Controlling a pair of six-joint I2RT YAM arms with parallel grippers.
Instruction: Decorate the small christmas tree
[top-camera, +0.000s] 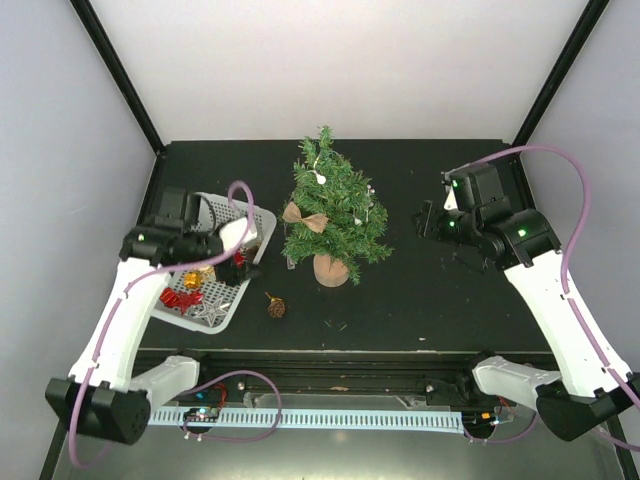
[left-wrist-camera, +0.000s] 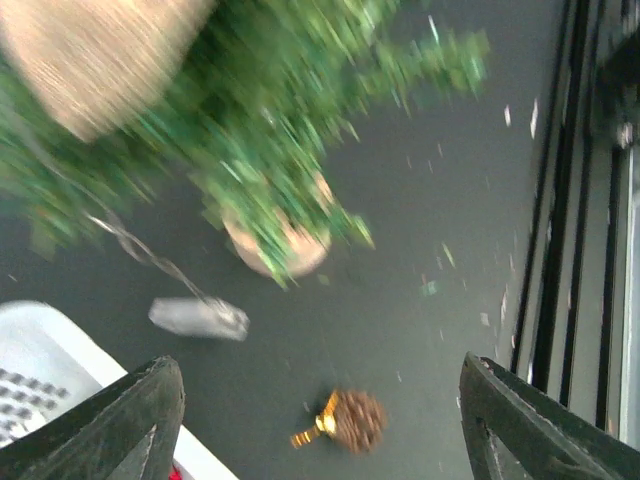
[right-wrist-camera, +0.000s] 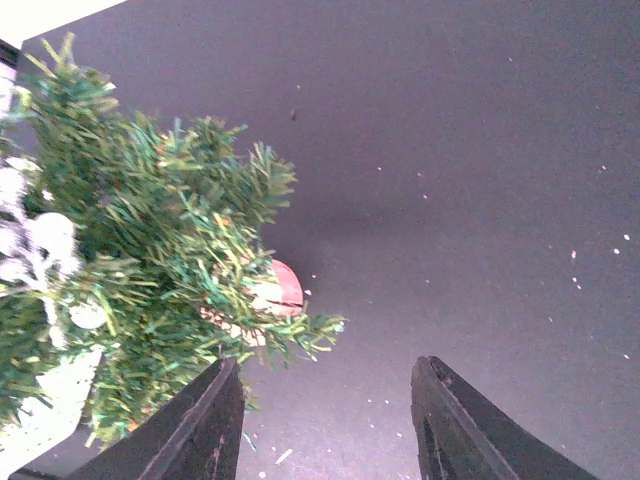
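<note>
Tree-decorating task, at a pause between placements. The tree (top-camera: 335, 215) stands on the table (top-camera: 420, 300) between the two hands, ahead and to the right of the left hand (left-wrist-camera: 320, 425) and to the left of the right hand (right-wrist-camera: 325, 430). Both hands have their fingers apart with nothing between them. The left hand hangs over the right edge of the basket (top-camera: 246, 288), and its own view is blurred. The right hand hovers beside the outer branches.

Judged step: fetching the next ornament, since some pieces are hung and others lie unused. The next move calls for closing on one small piece below the left hand, or on the pine cone (top-camera: 276, 307) just to the right of it. That piece must then be seated on a bare branch without pushing the light tree over.

Materials:
- **Tree:** cone of bristly green needles on a round tan wooden base.
- **Decorations already hung:** a coarse tan bow (top-camera: 303, 218) and small white baubles (top-camera: 320, 178).
- **Basket:** white perforated plastic holding glossy red, gold and silver trinkets.
- **Pine cone:** brown and scaly, with a gold cap.
- **Table:** matt black, flecked with shed needles.
</note>
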